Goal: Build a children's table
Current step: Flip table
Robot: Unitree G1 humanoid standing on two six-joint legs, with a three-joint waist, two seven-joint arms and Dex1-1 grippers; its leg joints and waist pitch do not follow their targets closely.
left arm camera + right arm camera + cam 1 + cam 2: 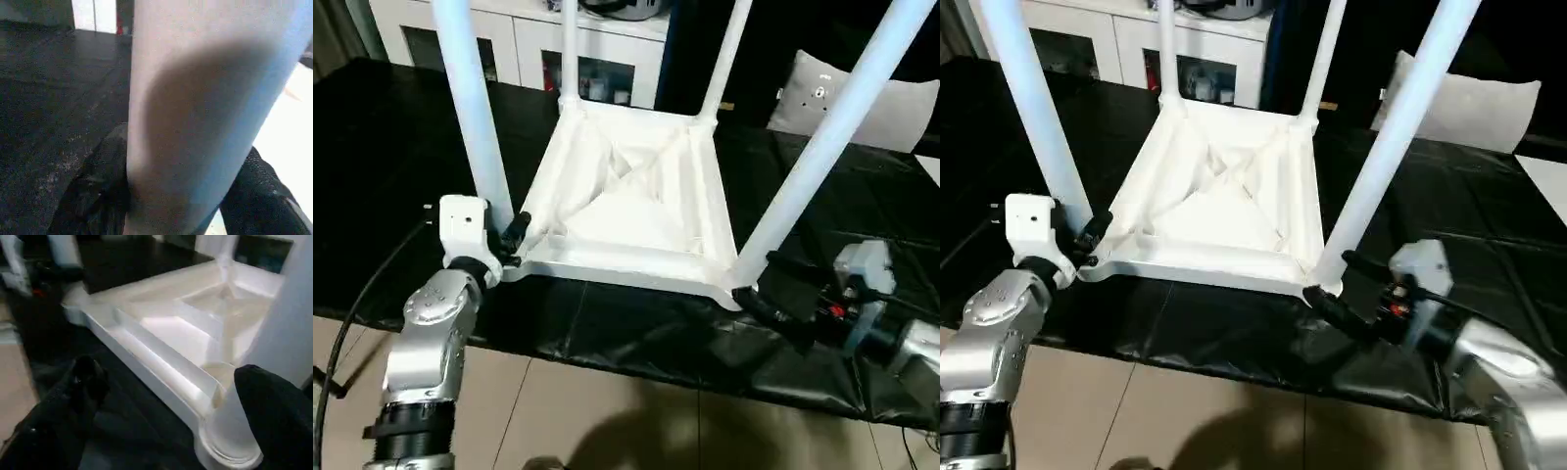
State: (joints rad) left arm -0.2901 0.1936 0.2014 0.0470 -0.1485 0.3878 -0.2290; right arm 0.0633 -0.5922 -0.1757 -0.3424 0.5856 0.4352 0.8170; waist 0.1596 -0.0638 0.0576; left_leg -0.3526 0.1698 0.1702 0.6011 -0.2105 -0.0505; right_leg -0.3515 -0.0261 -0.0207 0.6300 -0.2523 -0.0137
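The white tabletop lies upside down on a black-covered surface, ribbed underside up, with four white legs standing in its corner sockets; the left gripper is closed around the base of the near-left leg, one black finger on each side of the tube; the right gripper stands wide, its fingers flanking the foot of the near-right leg at the tabletop's corner, one fingertip just beside the tube; beyond the legs stand a white cabinet and a grey pillow.

A desk covered in black sheeting carries the white tabletop, lying upside down with its ribbed underside up, and a grey pillow at the far right.
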